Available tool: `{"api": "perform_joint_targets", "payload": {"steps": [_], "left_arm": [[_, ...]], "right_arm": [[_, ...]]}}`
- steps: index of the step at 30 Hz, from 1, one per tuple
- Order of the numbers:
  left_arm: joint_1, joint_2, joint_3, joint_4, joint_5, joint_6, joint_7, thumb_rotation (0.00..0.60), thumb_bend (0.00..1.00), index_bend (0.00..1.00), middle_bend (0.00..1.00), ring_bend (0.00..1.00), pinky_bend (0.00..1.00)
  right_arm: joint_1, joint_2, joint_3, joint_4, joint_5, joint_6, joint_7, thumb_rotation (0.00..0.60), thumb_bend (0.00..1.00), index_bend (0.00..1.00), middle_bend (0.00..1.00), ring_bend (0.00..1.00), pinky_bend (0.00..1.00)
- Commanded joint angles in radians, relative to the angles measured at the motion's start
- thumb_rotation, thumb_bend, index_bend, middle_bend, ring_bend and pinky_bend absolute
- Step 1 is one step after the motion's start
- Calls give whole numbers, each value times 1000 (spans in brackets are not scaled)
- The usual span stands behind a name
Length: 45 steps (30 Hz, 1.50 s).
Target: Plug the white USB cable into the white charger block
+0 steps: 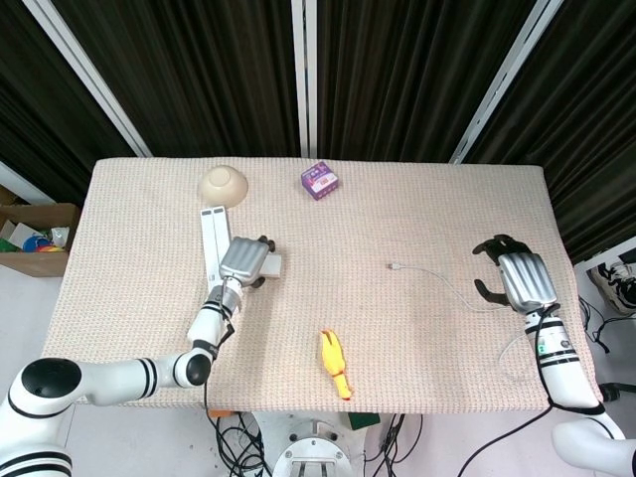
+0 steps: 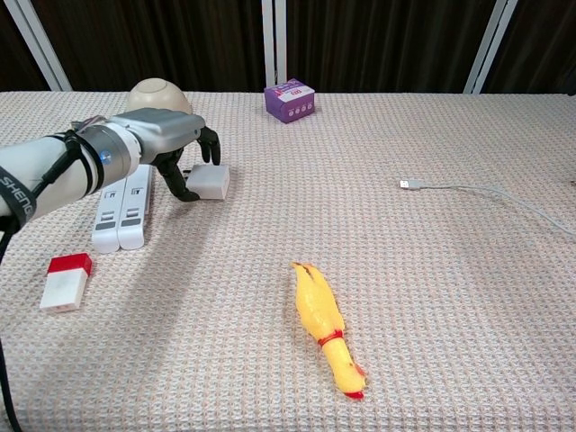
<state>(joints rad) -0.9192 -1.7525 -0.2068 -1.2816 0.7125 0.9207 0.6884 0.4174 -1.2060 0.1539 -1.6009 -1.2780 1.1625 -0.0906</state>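
My left hand (image 2: 166, 144) sits right over the white charger block (image 2: 208, 183), fingers curled down around its left end. From the chest view I can't tell whether they are actually pinching it or only touching; the block looks to rest flat on the table (image 2: 432, 297). In the head view the charger block (image 1: 270, 264) pokes out at about 3 o'clock from under the palm, its long axis running roughly left-right across the cloth.

The white USB cable (image 2: 486, 196) lies well apart from it, off toward 3 o'clock, plug end (image 2: 411, 184) pointing back at the block and the cord trailing to the right edge. My right hand (image 1: 524, 280) is the nearer one to the cable: it hovers over the trailing end near the right border, fingers loosely curled, and I can't make out a grip on the cord.

Between block and plug there is bare cloth to work in. The rubber chicken (image 2: 325, 328) lies at 6 o'clock, the purple box (image 2: 290, 99) at 12, both clear of that line. Just left of the block, the white power strip (image 2: 124, 209) crowds my left hand; the bowl (image 2: 155, 94) is close behind.
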Motion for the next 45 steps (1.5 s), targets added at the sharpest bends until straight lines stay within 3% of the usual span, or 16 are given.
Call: {"api": "perform_joint_targets", "payload": {"steps": [1, 12, 22, 27, 33, 39, 45], "left_arm": [[1, -1, 2, 4, -10, -1, -3, 594, 209, 333, 288, 704, 942], [1, -17, -9, 32, 1, -19, -66, 595, 209, 367, 328, 711, 942], [13, -32, -22, 57, 29, -12, -132, 596, 250, 535, 502, 741, 952], [34, -21, -28, 27, 74, 6, -191, 578, 268, 548, 532, 745, 953], [53, -1, -29, -33, 150, 19, -264, 566, 283, 547, 528, 745, 953], [59, -4, -14, -49, 234, 25, -314, 567, 286, 548, 521, 743, 953], [63, 4, 0, -61, 269, 19, -324, 563, 286, 548, 516, 741, 953]], "right_arm": [[-1, 0, 0, 1, -1, 1, 2, 600, 329, 376, 316, 160, 282], [-7, 2, 2, -4, -2, 8, 8, 600, 330, 375, 316, 160, 282], [-7, 1, 5, -12, 6, 7, -6, 600, 329, 375, 316, 160, 283], [22, -26, 19, -11, 28, -15, -63, 600, 343, 374, 326, 161, 291], [100, -123, 43, 21, 83, -62, -218, 600, 363, 380, 360, 182, 328], [178, -268, 57, 141, 193, -116, -356, 600, 369, 432, 384, 191, 345], [216, -405, 51, 282, 237, -98, -460, 600, 349, 487, 383, 188, 328]]}}
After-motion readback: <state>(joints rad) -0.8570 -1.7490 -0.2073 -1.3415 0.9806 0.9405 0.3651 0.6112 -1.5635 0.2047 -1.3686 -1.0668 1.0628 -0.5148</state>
